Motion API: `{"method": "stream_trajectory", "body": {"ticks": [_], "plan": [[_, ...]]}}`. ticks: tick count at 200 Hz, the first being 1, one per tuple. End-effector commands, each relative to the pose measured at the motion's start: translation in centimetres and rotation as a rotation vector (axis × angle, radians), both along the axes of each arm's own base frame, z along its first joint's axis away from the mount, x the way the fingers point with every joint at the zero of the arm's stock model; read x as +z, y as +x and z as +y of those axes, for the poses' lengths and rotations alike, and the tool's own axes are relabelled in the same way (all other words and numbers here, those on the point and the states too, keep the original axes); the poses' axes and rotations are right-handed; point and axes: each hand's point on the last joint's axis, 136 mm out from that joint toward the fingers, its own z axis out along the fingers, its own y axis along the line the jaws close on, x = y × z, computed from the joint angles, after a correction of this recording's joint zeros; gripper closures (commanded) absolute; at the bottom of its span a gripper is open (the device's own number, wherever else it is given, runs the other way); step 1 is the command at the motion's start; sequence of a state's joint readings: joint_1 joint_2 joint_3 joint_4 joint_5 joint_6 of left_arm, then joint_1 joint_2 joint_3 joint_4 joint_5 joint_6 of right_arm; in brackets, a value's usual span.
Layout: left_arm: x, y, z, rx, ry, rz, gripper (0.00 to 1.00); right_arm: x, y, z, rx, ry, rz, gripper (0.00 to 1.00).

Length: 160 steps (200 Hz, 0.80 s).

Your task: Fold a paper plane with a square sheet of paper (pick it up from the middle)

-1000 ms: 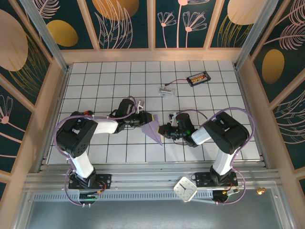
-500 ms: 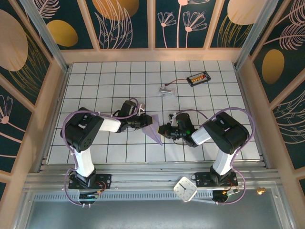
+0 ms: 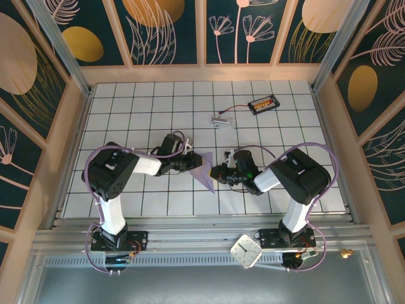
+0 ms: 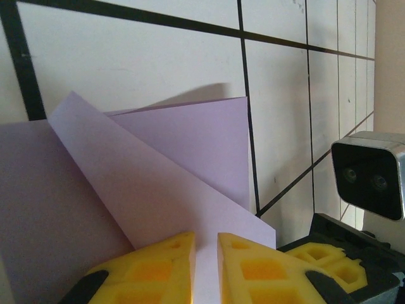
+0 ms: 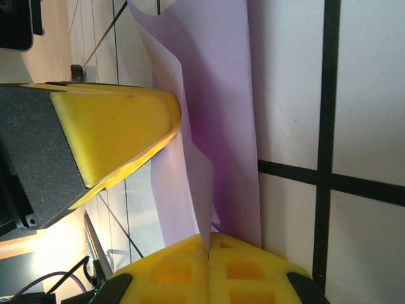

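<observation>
Left hand (image 3: 192, 162) has its yellow fingers (image 4: 158, 263) almost together, with a lavender flap of the paper plane (image 3: 204, 170) running into the thin slit between them. I judge that a loose touch on the flap at most, not a pinch. Right hand (image 3: 217, 172) has its pads (image 5: 183, 272) fully together, clamped on the stacked layers at the opposite edge. The plane, only partly folded, is held by the right hand alone, a little toward 6 o'clock from the middle of the table (image 3: 139, 107). The left hand is at its 9 o'clock, the right at its 3 o'clock, and its sharp tip aims at about 5 o'clock.

The chief risk is a tear. Only the right hand grips the thin paper, but if the left closes on it too, a pull toward 9 or 3 o'clock that the other hand does not match would load the sheet across the crease, where it is likely weakest. A twist of either wrist could set a false crease, since the flaps are not pressed flat. With the left fingers still apart, the flap could slide out and spring open, undoing the fold. The hands are just beside one another, so a move inward could knock finger against finger and crumple the paper between them. Letting go would leave the plane lying on the table.
</observation>
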State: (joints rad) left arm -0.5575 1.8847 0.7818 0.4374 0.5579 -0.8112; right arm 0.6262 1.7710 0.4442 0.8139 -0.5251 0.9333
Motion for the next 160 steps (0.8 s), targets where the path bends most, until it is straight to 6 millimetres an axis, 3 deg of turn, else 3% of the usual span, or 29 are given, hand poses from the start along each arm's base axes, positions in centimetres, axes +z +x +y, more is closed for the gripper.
{"method": "stream_trajectory", "body": {"ticks": [1,24,56,113,160], "plan": [[-2.0,-0.2,0.6,0.001,0.062,0.026,0.79,-2.7,-0.6,-1.1,-0.015,-0.084,0.064,1.00],[-1.7,-0.2,0.5,0.000,0.053,0.023,0.75,-2.9,-0.6,-1.3,-0.016,-0.093,0.064,1.00],[0.2,-0.1,0.1,0.001,0.005,-0.005,0.70,-3.1,-0.8,-1.5,-0.018,-0.096,0.066,1.00],[2.2,-0.6,1.0,0.026,-0.029,-0.049,0.61,-1.7,-0.7,-1.2,-0.002,-0.032,0.021,1.00],[2.4,-0.5,0.7,0.027,-0.045,-0.057,0.60,-1.1,-1.0,-1.2,-0.017,0.057,0.035,1.00]]}}
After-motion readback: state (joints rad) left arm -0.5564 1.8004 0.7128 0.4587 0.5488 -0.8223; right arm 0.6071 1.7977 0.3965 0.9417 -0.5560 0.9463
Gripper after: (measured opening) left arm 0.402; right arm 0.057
